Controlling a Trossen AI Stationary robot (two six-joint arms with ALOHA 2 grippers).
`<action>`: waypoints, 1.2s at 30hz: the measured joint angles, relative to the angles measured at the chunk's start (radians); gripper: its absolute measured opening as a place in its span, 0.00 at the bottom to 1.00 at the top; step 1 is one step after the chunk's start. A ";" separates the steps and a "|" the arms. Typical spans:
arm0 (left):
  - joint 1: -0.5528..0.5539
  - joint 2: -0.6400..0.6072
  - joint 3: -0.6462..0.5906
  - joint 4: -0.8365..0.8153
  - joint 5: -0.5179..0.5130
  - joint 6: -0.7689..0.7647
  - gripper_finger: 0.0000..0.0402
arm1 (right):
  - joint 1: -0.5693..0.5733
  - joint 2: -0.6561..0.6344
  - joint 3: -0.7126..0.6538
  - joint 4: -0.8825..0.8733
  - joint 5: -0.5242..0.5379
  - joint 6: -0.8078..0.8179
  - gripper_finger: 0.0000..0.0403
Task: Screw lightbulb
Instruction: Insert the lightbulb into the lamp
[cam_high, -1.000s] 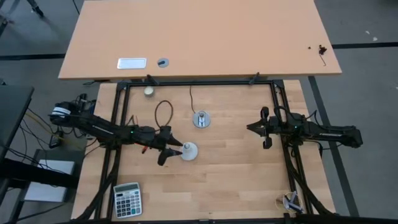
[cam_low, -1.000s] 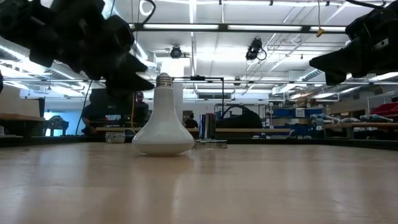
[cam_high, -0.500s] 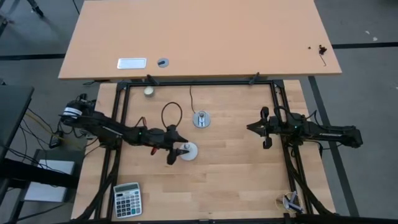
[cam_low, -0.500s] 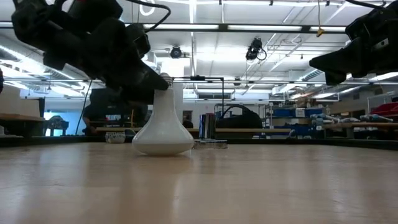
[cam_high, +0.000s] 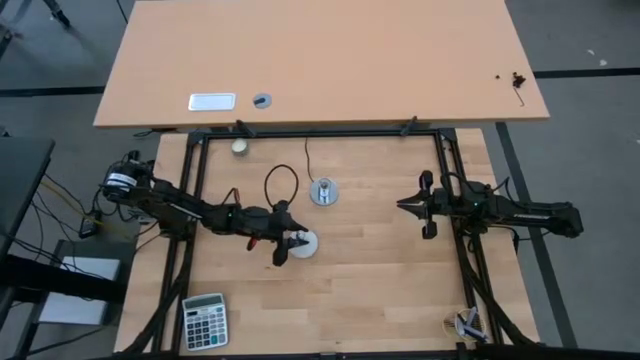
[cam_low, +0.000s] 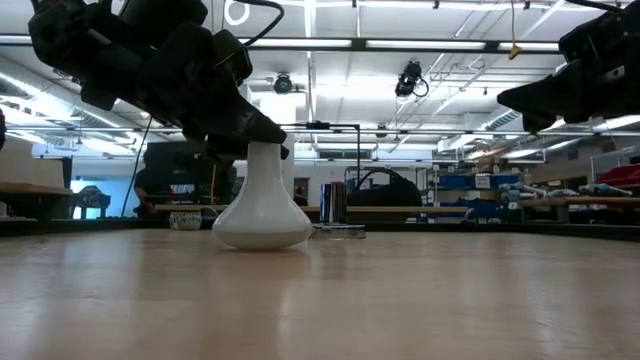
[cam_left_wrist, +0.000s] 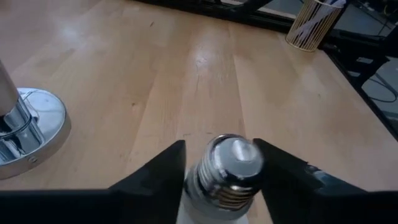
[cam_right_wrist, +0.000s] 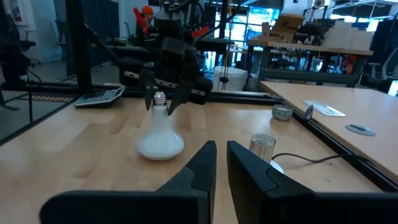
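The white lightbulb (cam_high: 306, 244) stands on its dome face left of the table's middle, with its screw base (cam_left_wrist: 227, 169) pointing up. My left gripper (cam_high: 291, 243) reaches it from the table's left, tipped slightly down. It is open, one finger (cam_left_wrist: 163, 169) on each side of the screw base, with small gaps showing in the right wrist view (cam_right_wrist: 160, 94). The silver socket disc (cam_high: 322, 192) with its thin black cord lies just beyond the bulb. My right gripper (cam_high: 404, 205) hangs at the table's right, fingers nearly together and holding nothing.
A small cream cylinder stands at the far left. A calculator (cam_high: 204, 320) sits at the near left corner and a cup of sticks (cam_high: 466, 323) at the near right. A black frame (cam_high: 320, 131) borders the table.
My left gripper has moved toward the table's right and slightly down, up to the lightbulb. Its fingers, which stood left of the bulb, now flank the screw base. The bulb has stayed in place.
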 joint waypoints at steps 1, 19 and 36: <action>0.000 0.000 0.000 0.002 0.000 0.000 0.40 | 0.000 0.000 0.000 0.001 0.000 0.000 0.12; 0.038 -0.004 0.130 0.044 0.022 0.052 0.31 | 0.000 0.000 0.000 0.229 0.009 0.137 0.12; 0.232 -0.005 0.190 0.443 0.316 -0.016 0.31 | 0.069 0.268 0.015 0.405 0.003 0.252 0.03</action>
